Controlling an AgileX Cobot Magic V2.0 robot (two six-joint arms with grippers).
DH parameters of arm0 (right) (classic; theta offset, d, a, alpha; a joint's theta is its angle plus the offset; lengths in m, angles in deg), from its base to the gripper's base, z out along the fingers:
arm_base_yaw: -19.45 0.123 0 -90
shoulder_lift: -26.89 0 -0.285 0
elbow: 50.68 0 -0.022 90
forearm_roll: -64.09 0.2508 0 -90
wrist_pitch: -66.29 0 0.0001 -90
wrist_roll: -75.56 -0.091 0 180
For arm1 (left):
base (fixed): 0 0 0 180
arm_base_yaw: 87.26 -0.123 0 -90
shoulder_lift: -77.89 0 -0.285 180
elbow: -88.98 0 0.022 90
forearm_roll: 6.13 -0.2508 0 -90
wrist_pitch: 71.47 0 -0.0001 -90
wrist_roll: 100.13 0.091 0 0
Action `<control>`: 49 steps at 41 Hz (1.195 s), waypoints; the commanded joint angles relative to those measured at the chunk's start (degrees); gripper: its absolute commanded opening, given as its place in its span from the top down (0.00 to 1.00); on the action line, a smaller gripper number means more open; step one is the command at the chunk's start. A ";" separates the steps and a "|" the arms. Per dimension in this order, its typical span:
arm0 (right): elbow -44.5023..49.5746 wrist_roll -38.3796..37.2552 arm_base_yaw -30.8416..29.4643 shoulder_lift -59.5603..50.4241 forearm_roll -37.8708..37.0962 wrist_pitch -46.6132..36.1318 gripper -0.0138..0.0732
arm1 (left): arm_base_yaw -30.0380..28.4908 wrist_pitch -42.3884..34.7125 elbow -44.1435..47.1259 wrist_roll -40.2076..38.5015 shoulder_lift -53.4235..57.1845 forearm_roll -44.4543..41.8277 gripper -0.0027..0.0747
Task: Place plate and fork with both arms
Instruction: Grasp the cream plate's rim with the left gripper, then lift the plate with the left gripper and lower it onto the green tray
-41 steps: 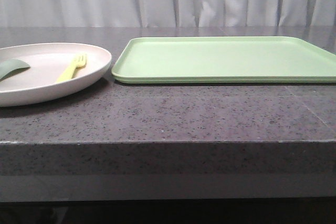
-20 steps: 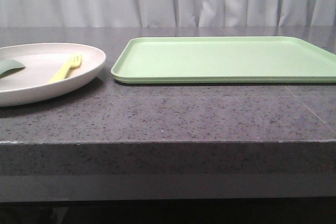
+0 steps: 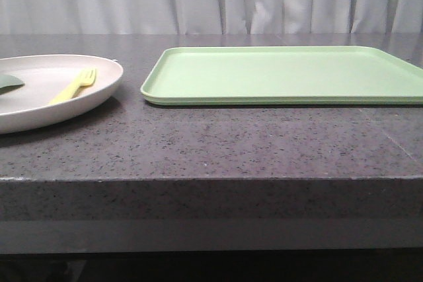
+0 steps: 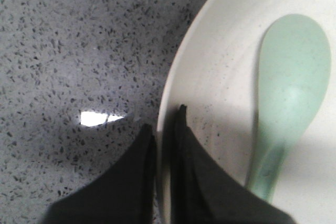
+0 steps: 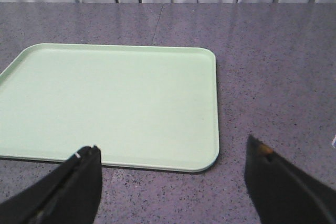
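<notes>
While the left claw [image 4: 164,124] pinches the plate [image 3: 39,107] rim at the front view's left edge, fork [image 3: 73,86] and spoon [image 4: 286,103] aboard, the right claw [image 5: 173,174] hangs open above the bare green tray [image 3: 284,74], so placement looks barely begun.

No text, label, brand, number or sign can be read anywhere in these views.
</notes>
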 commanded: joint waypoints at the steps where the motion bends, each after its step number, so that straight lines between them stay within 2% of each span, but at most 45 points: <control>1: -2.12 0.48 -0.06 0.39 0.09 -4.34 0.17 | -1.42 -1.34 -1.54 3.62 2.66 4.09 0.99; 17: -2.12 0.48 -0.06 0.39 0.09 -4.34 0.17 | -13.17 -1.49 -1.84 23.97 3.24 37.55 0.99; 23: -2.12 0.48 -0.06 0.39 0.09 -4.34 0.17 | -13.05 -0.84 -4.47 25.39 3.24 40.60 0.99; 31: -2.12 0.48 -0.06 0.39 0.09 -4.34 0.17 | -8.03 0.76 -10.64 23.73 1.75 41.28 0.99; 49: -2.12 0.48 -0.06 0.39 0.09 -4.29 0.17 | 10.52 -0.14 -28.99 13.71 -12.05 41.17 0.99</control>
